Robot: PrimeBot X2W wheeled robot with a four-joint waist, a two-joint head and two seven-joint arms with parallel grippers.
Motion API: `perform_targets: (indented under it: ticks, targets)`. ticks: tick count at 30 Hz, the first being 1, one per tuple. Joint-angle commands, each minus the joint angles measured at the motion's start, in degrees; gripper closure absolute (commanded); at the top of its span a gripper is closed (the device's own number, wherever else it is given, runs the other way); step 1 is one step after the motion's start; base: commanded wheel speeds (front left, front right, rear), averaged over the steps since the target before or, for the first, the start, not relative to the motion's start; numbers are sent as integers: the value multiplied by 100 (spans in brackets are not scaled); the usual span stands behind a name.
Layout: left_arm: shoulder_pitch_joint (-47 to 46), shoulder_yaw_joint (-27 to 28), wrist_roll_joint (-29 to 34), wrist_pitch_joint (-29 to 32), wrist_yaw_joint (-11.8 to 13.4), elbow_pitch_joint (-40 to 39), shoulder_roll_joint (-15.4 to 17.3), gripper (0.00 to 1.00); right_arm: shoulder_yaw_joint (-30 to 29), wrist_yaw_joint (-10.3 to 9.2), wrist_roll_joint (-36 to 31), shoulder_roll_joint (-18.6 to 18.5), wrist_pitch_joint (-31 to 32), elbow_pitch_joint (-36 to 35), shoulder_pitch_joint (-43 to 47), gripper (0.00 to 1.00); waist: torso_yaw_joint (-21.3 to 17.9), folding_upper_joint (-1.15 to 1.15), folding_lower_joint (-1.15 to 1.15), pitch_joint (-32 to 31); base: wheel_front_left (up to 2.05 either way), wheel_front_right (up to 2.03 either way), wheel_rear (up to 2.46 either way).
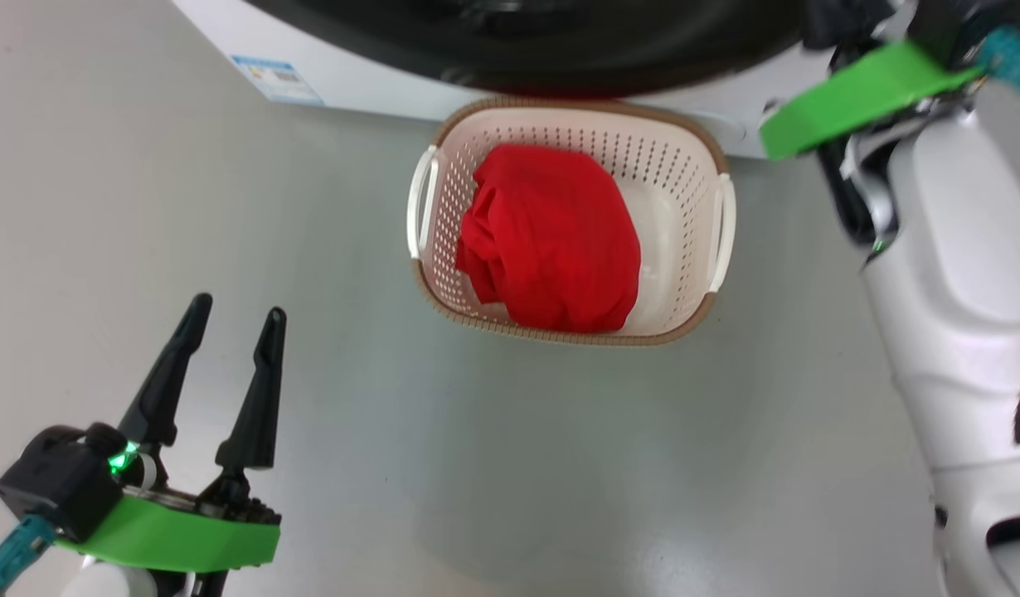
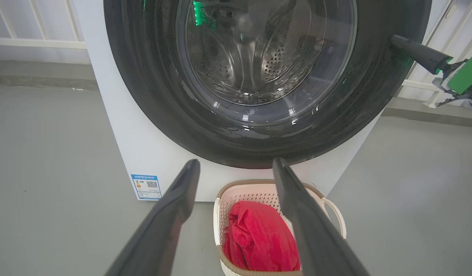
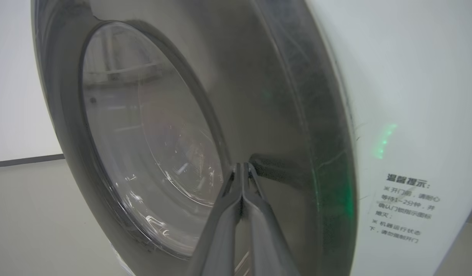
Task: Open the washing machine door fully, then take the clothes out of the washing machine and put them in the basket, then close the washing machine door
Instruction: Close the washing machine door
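Closing step, it seems: the right gripper [image 3: 241,168], fingers pinched together and empty, tips on the door [image 3: 286,115], which looks shut against the washing machine [image 3: 405,96]. Ahead of the left gripper [image 1: 238,307], spread and empty, the clothes [image 1: 551,236] lie in the basket [image 1: 684,162]. The next move probably calls for a firm latching push.

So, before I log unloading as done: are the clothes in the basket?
In: the red clothes lie heaped inside the basket.
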Motion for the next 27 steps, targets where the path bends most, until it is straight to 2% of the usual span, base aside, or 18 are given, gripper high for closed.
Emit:
perform_targets:
  ticks: [1, 11, 20, 21, 22, 23, 24, 27]
  targets:
    - [-136, 176, -50, -44, -32, -153, 207, 0, -41, -8, -76, 75, -36, -95, -226, 100, 68, 0, 0, 190, 0, 0, 0]
    - [-274, 87, -68, -44, -32, -51, 290, 0, -228, -8, -241, 75, -36, 105, -650, 100, 102, 0, 0, 276, 0, 0, 0]
    - [-247, 124, -23, -44, -32, 89, 332, 0, 141, -8, 147, 75, -36, 52, -268, 100, -78, 0, 0, 1, 0, 0, 0]
    - [-237, 123, -23, -44, -32, 101, 332, 0, 215, -8, 235, 75, -36, 30, -188, 87, -109, 0, 0, -50, 0, 0, 0]
    - [-224, 117, -33, -44, -32, 101, 335, 0, 280, -8, 298, 75, -36, -1, -107, 59, -145, 0, 0, -100, 0, 0, 0]
    - [-206, 103, -53, -44, -32, 108, 340, 0, 345, -8, 307, 75, -36, -31, -26, 50, -180, 0, 0, -152, 0, 0, 0]
    - [-185, 78, -69, -44, -32, 126, 354, 0, 392, -8, 328, 75, -36, -67, 64, 0, -214, 0, 0, -210, 0, 0, 0]
    - [-123, 14, -153, -44, -32, 208, 389, 0, 476, -8, 434, 75, -36, -197, 364, 0, -307, 0, 0, -399, 0, 0, 0]
